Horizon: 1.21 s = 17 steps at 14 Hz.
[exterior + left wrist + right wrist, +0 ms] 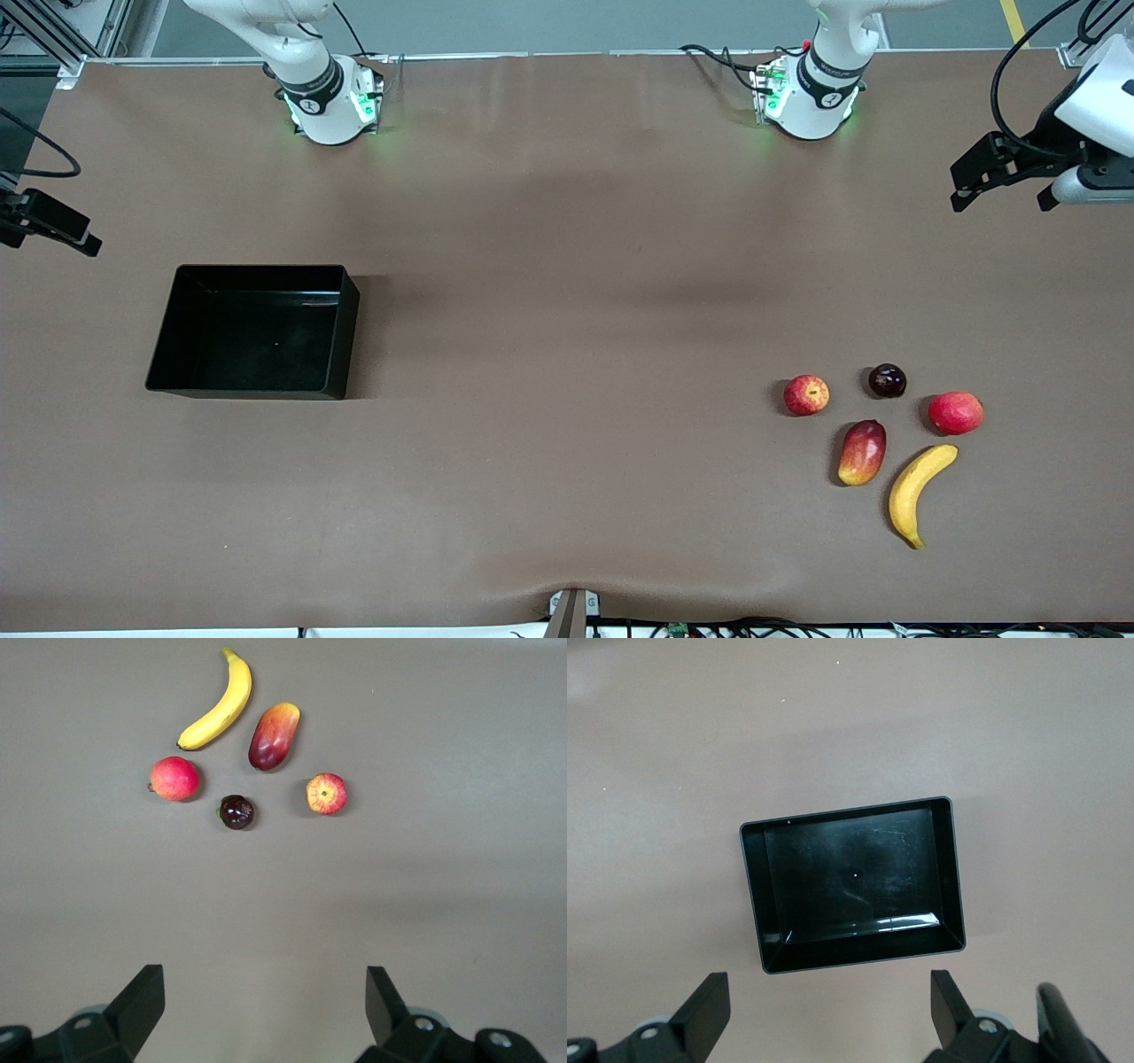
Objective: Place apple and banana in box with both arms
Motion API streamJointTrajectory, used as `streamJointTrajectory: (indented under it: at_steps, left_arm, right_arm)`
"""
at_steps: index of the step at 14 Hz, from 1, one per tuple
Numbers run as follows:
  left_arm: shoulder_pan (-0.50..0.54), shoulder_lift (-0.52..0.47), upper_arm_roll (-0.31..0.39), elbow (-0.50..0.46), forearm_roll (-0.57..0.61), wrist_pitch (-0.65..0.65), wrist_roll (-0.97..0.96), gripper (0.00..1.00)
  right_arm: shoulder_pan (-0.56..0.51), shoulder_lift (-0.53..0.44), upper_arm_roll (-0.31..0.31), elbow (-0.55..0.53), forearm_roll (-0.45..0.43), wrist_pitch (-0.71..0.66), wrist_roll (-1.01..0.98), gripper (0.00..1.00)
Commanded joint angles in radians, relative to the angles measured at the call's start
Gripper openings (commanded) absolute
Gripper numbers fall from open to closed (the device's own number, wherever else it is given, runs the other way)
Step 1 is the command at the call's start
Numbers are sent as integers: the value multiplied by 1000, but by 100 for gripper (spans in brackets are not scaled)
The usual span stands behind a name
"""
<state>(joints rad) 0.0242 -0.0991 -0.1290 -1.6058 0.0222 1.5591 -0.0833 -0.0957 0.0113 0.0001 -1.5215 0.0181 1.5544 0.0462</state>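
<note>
The work surface is a flat brown matte table covering (567, 354). Three non-task fruits lie on it toward the left arm's end, close together but not touching. A small round dark purple, glossy fruit (887, 380) lies farthest from the front camera. A plain round pinkish-red fruit (955, 413) lies slightly nearer the camera, closer to the table end. An elongated red-yellow mango (862, 453) lies nearest the camera of the three, with its long axis roughly toward the camera.

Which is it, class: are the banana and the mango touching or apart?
Apart. In the front view a strip of bare table shows between the banana and the mango; the left wrist view shows the same gap.
</note>
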Motion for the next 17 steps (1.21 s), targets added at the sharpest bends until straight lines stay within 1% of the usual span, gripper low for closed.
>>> streamJointTrajectory:
  at_steps: [1, 5, 8, 11, 12, 15, 17]
  left_arm:
    - [-4, 18, 5, 37, 13, -42, -9, 100]
    - [-3, 28, 8, 46, 24, -45, -10, 100]
    - [2, 90, 5, 64, 18, -44, -7, 100]
    - [-7, 185, 5, 73, 13, -34, -16, 100]
    - [-7, 223, 5, 73, 15, -9, -18, 100]
    - [-29, 338, -6, 58, 33, 155, -44, 100]
    - [-41, 427, -6, 49, 41, 260, -55, 100]
  right_arm:
    - [-15, 13, 11, 24, 0, -10, -8, 100]
    - [-19, 16, 11, 24, -1, -10, -2, 100]
    - [-39, 45, 11, 24, -1, -7, 0, 100]
    - [-47, 79, 11, 24, -4, 2, -2, 100]
    - [-50, 79, 11, 24, -1, 24, -3, 100]
    - [-53, 94, 9, 20, -3, 16, 0, 100]
    - [-64, 162, 9, 20, -6, 19, -3, 100]
